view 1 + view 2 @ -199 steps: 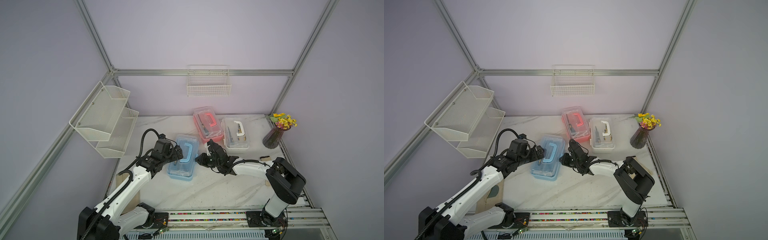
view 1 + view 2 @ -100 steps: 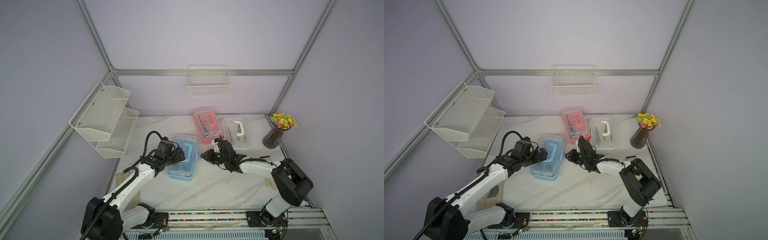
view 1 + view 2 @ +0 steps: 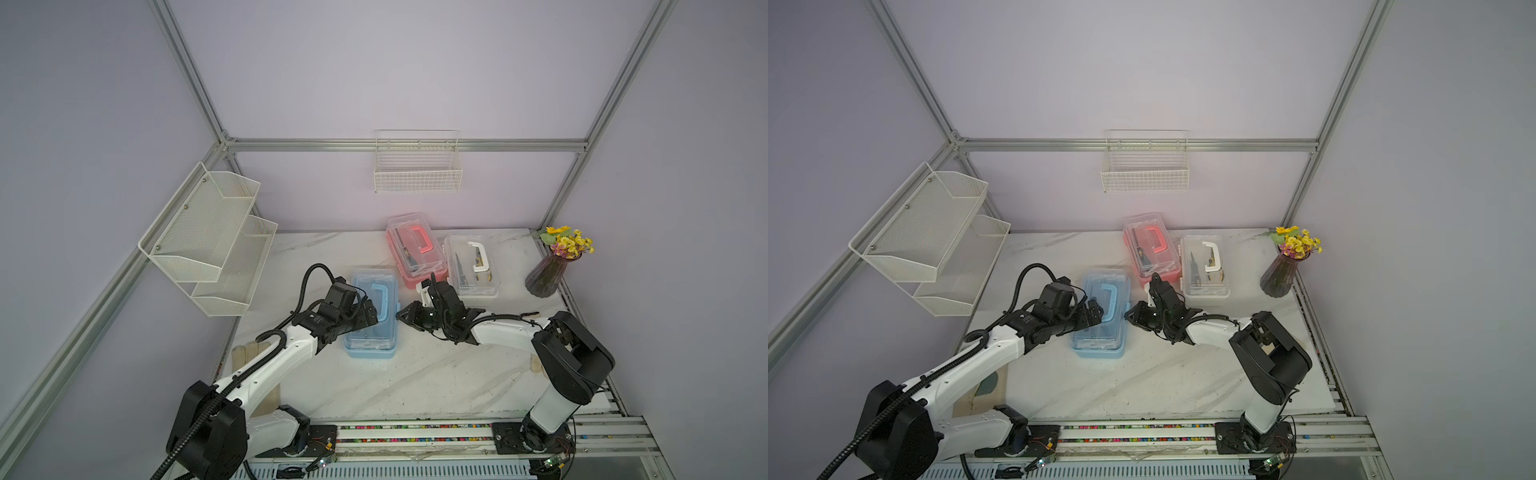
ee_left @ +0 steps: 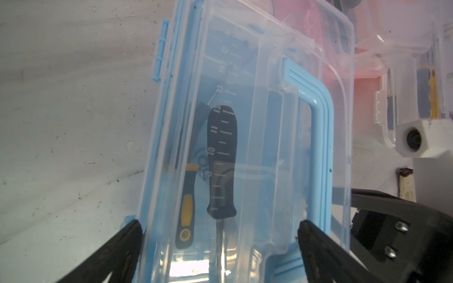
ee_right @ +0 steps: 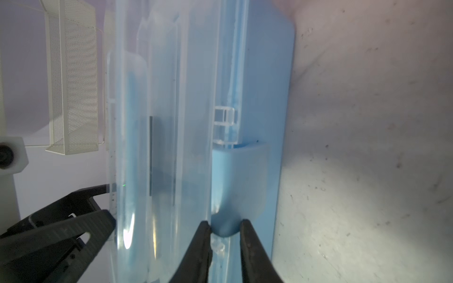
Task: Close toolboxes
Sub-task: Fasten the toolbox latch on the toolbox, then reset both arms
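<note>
1. Fingertips of your right gripper sit close together, pinching the rounded end of the blue latch on the side of the blue toolbox.
2. Your left gripper has its fingers spread wide over the clear lid, one tip by the box edge, one beside the blue handle. It holds nothing.
3. Blue toolbox stands in the middle of the table, between both arms, lid down.
4. Step looks like latching. Press the lid flat with the left and swing the latch against the base with the right until it seats. Don't shove the box sideways.
5. Pink toolbox and white toolbox stand behind, side by side. Lids look down; latches too small to tell.
6. Your right wrist is just beside the pink toolbox's near end, so mind it when pulling out. Vase is well apart.
</note>
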